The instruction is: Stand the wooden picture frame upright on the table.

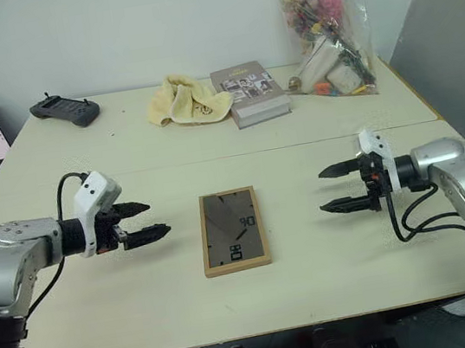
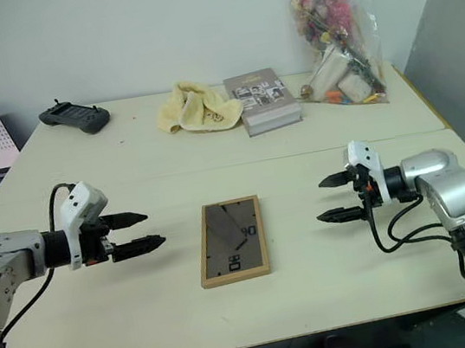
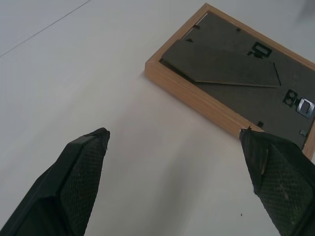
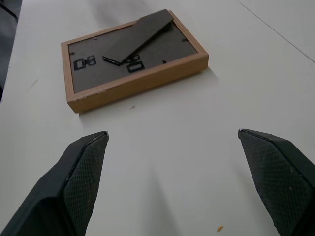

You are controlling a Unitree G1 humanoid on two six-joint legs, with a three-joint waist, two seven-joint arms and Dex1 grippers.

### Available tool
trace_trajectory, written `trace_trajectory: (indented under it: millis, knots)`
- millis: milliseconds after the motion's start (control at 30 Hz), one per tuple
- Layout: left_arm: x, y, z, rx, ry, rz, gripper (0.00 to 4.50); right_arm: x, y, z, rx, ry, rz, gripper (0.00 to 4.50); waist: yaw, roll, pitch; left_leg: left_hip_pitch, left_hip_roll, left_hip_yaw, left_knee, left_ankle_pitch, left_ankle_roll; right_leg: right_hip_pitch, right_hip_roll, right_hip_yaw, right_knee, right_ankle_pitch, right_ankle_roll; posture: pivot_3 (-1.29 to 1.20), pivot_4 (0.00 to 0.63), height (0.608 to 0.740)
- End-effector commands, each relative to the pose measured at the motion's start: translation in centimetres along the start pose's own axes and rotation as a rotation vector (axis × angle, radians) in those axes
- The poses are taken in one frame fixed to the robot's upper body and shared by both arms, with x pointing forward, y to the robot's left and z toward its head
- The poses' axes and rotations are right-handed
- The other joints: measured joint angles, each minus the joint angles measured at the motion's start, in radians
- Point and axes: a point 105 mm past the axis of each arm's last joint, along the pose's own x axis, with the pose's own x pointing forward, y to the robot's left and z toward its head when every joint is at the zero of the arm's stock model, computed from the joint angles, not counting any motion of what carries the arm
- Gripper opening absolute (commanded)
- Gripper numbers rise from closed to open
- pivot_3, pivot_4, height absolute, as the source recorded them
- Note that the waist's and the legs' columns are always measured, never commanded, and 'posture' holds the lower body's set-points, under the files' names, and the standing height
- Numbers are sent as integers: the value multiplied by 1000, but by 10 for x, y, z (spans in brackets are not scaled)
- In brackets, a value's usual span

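- The wooden picture frame (image 1: pixel 233 231) lies flat and face down near the middle of the counter (image 1: pixel 335 277), dark back panel up, just on my side of the seam.
- My left gripper (image 1: pixel 145 221) hovers at the frame's 9 o'clock, fingers spread wide and empty, clear of the wood.
- My right gripper (image 1: pixel 334 188) sits at the frame's 3 o'clock, a bit farther off, fingers likewise spread and holding nothing.
- The fold-out stand (image 4: pixel 140 37) rests on the back panel; from the right wrist view it looks slightly lifted at one end, though I can't be sure.
- At 12 o'clock, well apart, sit a grey book (image 1: pixel 249 93), a yellow cloth (image 1: pixel 187 101) and a bag of flowers (image 1: pixel 326 33); a controller (image 1: pixel 66 111) is at 10 o'clock. None crowds my approach.
- Risk one: the frame lies flush on the counter, so fingers coming in low may push it sideways rather than get under an edge.
- Risk two: if I tip it up without the stand swung out, I judge it will fall back down.
- Risk three: a one-sided pinch on the thin rim could let the frame twist and slip free.
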Motion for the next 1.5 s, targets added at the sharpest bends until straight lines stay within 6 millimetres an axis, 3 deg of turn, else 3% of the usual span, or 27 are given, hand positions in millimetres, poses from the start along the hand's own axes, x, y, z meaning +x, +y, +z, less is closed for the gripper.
trace_trajectory:
  millis: [33,167,267,467,667,767,1000,1300,1500]
  knots:
    - [-10,2,13,24,-43,16,4500,3,-3,10,-22,-42,-21,4488,0,0,0,0,0,0,0,0,0,0,0,0,0,0,0,0,150,740]
    - [-13,-5,13,-33,-50,-3,4500,8,-4,8,-36,-45,-33,4488,0,0,0,-1,0,0,0,0,0,0,0,0,0,0,0,0,150,740]
    - [-11,-10,14,-199,-123,-37,4500,15,-9,-2,-74,-27,-75,4488,0,0,0,-1,0,0,1,0,0,0,0,0,0,0,0,0,150,740]
    - [-13,-42,-13,-565,-80,-265,4500,35,-2,-17,-122,5,-44,4488,-8,0,0,-1,0,0,1,0,0,-1,0,0,1,0,0,0,150,740]
    - [1,-44,-21,-843,-71,-346,4500,53,11,-20,-119,-8,0,4488,-5,0,0,-1,0,-2,1,0,0,0,0,-2,2,0,0,0,150,740]
    - [8,-46,-30,-912,-45,-360,4500,59,15,-21,-96,-12,20,4042,-11,0,0,0,-1,-2,1,0,0,0,0,-1,2,0,0,0,150,740]
    - [25,-50,-42,-984,-21,-385,4500,69,9,-36,-85,38,-15,2335,-15,0,0,0,-1,-3,1,0,0,0,0,0,2,0,0,0,150,740]
    - [40,-54,-64,-1004,34,-383,4500,97,15,-24,-104,-14,-13,24,-20,0,0,1,-1,-3,1,2,-4,-1,0,0,2,0,0,0,150,740]
    - [59,-62,-68,-1017,59,-429,4500,116,26,-17,-129,-34,23,24,-15,3,-2,2,-2,-3,1,1,-3,0,0,0,2,0,0,0,150,740]
